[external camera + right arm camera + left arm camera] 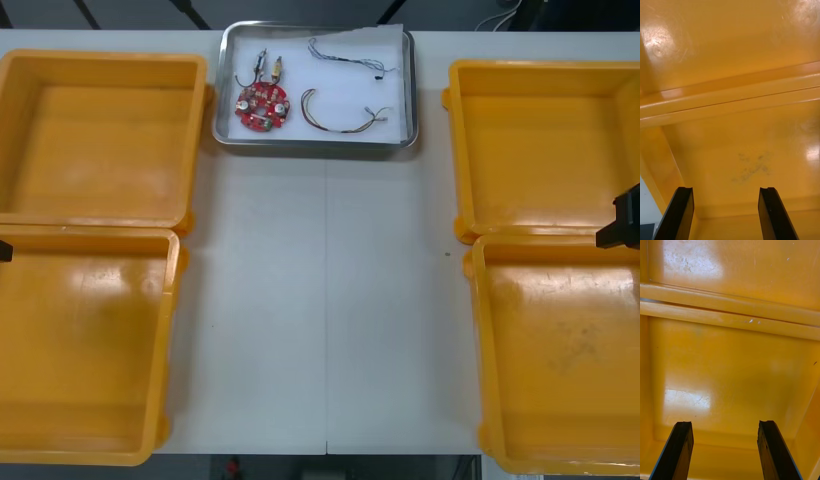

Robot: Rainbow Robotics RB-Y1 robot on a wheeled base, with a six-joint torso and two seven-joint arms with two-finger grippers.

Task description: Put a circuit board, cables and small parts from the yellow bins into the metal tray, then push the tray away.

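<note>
Hovering over near yellow bins (pixel 85 340), left jaws and right jaws both apart; loaded metal tray (pixel 313 146) top centre of frame, long axis crosswise, equally far from both.

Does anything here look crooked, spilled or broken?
Only small things: the white sheet lining the metal tray sits askew, one corner riding over its far rim, and the near right yellow bin has dark scuffs on its floor. The circuit board, cables and small metal parts lie inside the tray, nothing spilled.
</note>
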